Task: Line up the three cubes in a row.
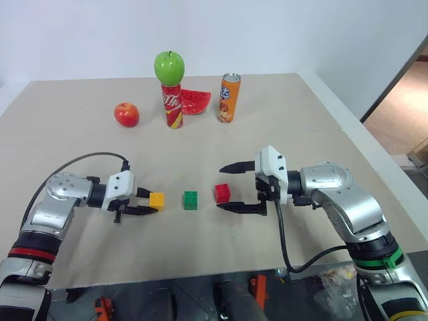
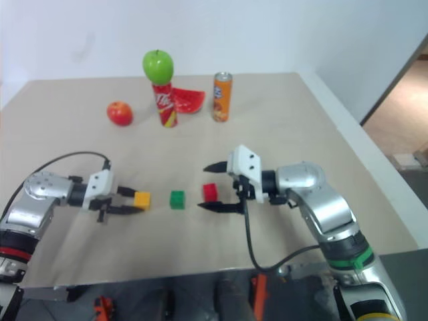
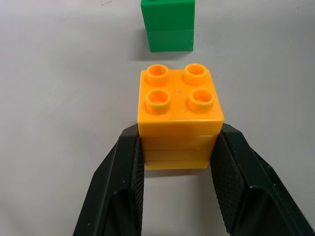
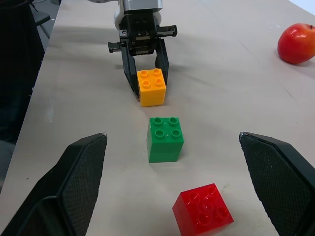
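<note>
Now the left hand point(image 1: 148, 203) has its two black fingers closed on the sides of the yellow-orange cube point(image 1: 156, 199), which sits on the worktop point(image 1: 80, 147) at the left end of the group. The green cube point(image 1: 190, 200) stands just beside it, a small gap between them, and the red cube point(image 1: 223, 193) comes after the green one, also with a gap. The right hand point(image 1: 235, 187) is wide open and holds nothing; its fingers stand on both sides of the red cube without touching it.

In my judgement the row is almost made. Yellow-orange and green look square to each other, but in the right wrist view the red cube is turned on its corner and sits a little off the line of the other two. So the step to do well is probably the straightening of the red cube. The right hand should close slowly on two flat faces, not on the corners, so that the cube turns square. The left hand should open gently and draw straight back, otherwise the yellow-orange cube may be dragged out of the line. The apple point(image 1: 126, 114) and the cans point(image 1: 228, 97) stand well apart and do not disturb.
</note>
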